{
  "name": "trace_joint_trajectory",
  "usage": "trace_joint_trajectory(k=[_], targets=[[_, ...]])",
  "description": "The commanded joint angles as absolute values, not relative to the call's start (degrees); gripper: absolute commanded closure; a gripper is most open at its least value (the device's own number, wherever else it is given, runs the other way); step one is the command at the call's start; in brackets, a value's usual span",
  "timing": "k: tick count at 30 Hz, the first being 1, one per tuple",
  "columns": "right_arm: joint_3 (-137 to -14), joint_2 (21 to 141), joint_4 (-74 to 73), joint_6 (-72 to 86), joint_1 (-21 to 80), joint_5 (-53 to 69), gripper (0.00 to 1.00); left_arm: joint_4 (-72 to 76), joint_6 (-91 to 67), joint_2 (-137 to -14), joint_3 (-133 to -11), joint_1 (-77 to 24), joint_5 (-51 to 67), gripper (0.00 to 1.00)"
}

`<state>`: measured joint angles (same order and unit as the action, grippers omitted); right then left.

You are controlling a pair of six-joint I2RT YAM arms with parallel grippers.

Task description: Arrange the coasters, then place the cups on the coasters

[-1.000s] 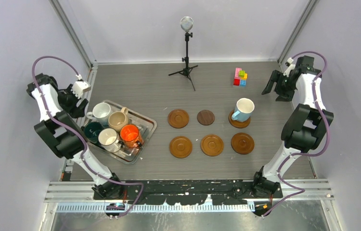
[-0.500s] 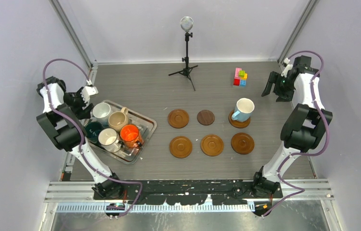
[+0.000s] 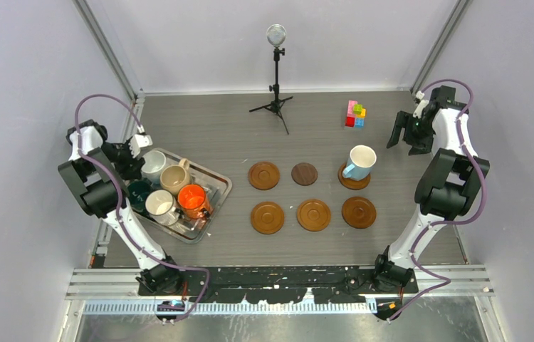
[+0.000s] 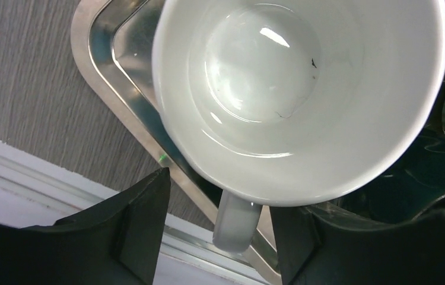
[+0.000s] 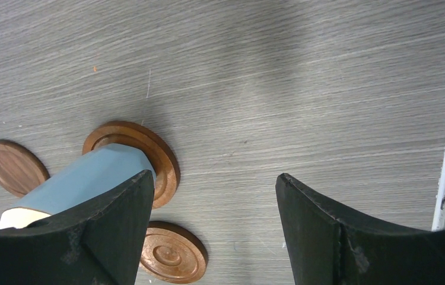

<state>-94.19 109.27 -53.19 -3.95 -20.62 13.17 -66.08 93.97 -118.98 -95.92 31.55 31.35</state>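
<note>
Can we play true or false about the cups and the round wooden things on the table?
1. The light blue cup stands on a coaster. True.
2. The orange cup sits on a wooden disc. False: it is in the silver tray.
3. Five coasters have no cup on them. True.
4. The right tool holds a cup. False: it is open and empty, over bare table.
5. The white cup has its handle between the fingers of the left tool. True.
</note>
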Motion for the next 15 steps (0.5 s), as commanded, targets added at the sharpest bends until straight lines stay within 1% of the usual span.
trace_joint_trajectory(k=[1, 4, 7, 12, 15], targets=[[-95.83, 108.72, -53.67, -5.49, -20.3, 11.36, 0.2, -64.96, 95.65, -119.2, -95.67, 30.96, 35.24, 0.41], [-95.42, 108.47, -53.72, -5.75, -20.3, 11.35, 0.2, -65.7, 96.83, -119.01, -95.55, 30.98, 35.48, 0.49], [-94.95, 108.13, -53.76, -5.93, -20.34, 11.23, 0.2, -66.77, 96.95, -118.61, -96.07, 30.97, 35.92, 0.55], [-94.41, 107.76, -53.72, -6.15, -20.35, 10.52, 0.21, -67.77, 95.25, -116.37, -95.95, 30.99, 38.17, 0.69], [-94.62, 107.92, -53.77, -6.24, -20.3, 10.37, 0.2, -68.7, 93.65, -114.87, -96.06, 30.98, 39.18, 0.82]])
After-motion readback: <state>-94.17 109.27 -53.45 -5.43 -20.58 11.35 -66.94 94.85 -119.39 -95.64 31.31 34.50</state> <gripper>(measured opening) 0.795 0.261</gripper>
